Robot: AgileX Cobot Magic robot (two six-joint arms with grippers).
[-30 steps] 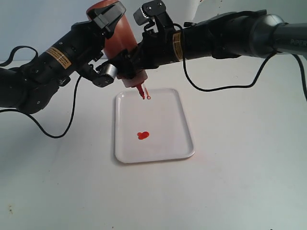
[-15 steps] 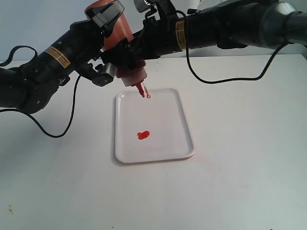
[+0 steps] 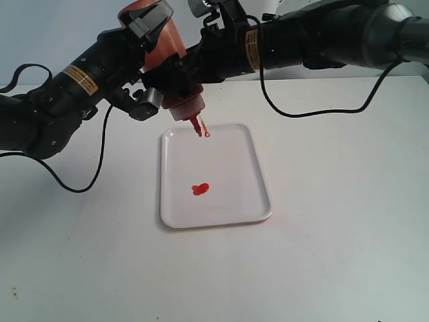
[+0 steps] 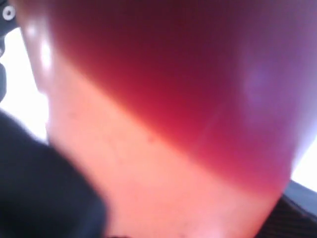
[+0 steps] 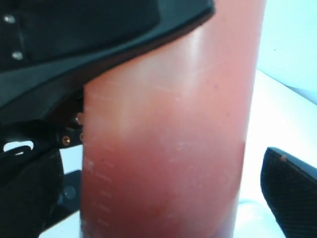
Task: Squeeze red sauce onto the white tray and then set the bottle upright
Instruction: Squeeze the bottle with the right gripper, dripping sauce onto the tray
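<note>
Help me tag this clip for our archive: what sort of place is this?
Probably a robotics lab bench, not a kitchen: a black, cabled left arm and right arm, a plain white tabletop, and just a white tray and a squeeze bottle as props.

White table bears the white tray (lying flat); black cable beside.

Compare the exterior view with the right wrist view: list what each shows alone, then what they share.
Only the exterior view plainly shows the white tray, the red sauce blob on it, and the red nozzle pointing down over the tray's far edge. Only the right wrist view shows faint scale marks on the bottle wall and a black fingertip standing clear of its side. Both show the bottle of orange-red sauce.
</note>
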